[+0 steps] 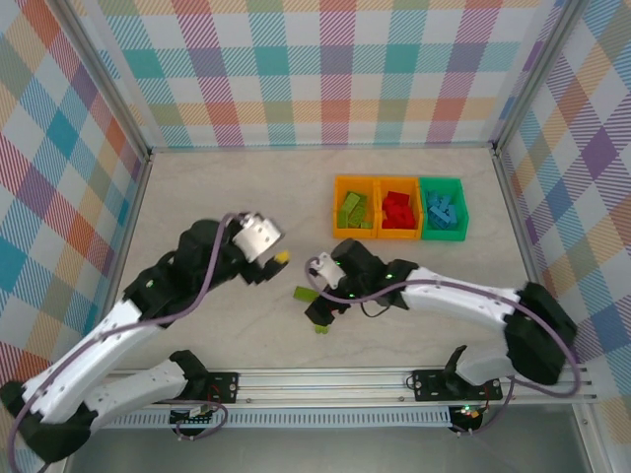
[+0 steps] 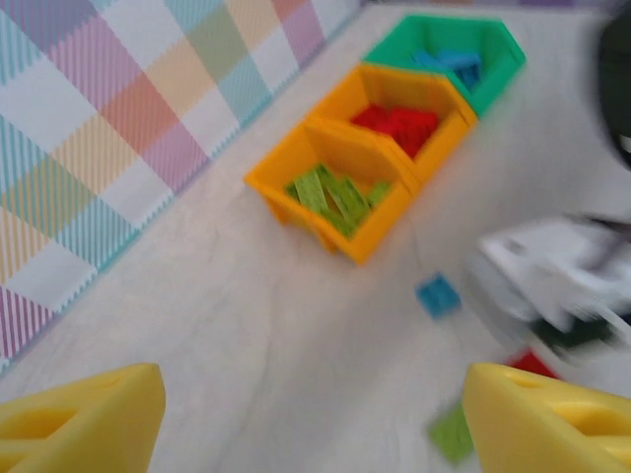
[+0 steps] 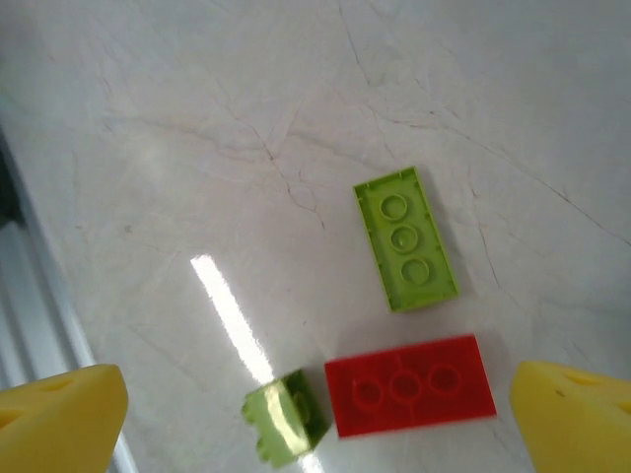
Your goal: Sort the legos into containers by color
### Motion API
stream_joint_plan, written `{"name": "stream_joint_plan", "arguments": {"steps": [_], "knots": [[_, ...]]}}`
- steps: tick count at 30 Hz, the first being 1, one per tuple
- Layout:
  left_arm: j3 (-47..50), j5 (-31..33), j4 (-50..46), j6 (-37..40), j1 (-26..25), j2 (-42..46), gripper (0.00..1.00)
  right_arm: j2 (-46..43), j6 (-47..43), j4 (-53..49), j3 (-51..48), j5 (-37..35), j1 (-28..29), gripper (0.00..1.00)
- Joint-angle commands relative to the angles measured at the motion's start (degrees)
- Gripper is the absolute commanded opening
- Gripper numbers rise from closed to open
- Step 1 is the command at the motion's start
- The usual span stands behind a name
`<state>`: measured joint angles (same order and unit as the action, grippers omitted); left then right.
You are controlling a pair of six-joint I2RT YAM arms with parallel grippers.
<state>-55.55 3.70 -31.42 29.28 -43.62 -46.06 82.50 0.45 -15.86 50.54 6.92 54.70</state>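
Main risk: a mixed-colour pick. Under the right gripper a red plate and a small lime brick lie just beside each other, nearly touching. A longer lime plate lies a little apart beyond them. If the fingers close where they now stand, they could trap red and lime together and put one in the wrong bin. Both plates lie flat and low on the surface, so the fingers may slide over an edge or flick a piece away.

Second risk: both arms work the same central patch, so contact between them is possible.

Right gripper: spread wide, holding nothing and touching nothing, poised above the three pieces.

Left gripper: also spread wide and empty. Its view is blurred. A light blue brick lies loose near the bins.

Containers: at the back of the surface, right of centre. The left orange bin holds lime pieces, the middle orange bin red, and the green bin blue.
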Motion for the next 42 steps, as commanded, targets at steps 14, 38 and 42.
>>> {"name": "stream_joint_plan", "arguments": {"steps": [14, 38, 42], "knots": [[20.9, -12.0, -14.0, 23.8, -0.4, 22.6, 1.0, 27.6, -10.7, -4.4, 17.0, -7.0, 1.3, 0.63], [23.4, -8.1, -0.5, 17.5, 1.8, 20.0, 1.0, 5.6, -0.3, 18.7, 7.9, -16.3, -17.9, 0.24], [22.3, -6.3, 1.3, 12.5, 2.7, 18.0, 1.0, 12.9, -0.1, 19.1, 13.7, -15.9, -24.0, 0.28]]}}
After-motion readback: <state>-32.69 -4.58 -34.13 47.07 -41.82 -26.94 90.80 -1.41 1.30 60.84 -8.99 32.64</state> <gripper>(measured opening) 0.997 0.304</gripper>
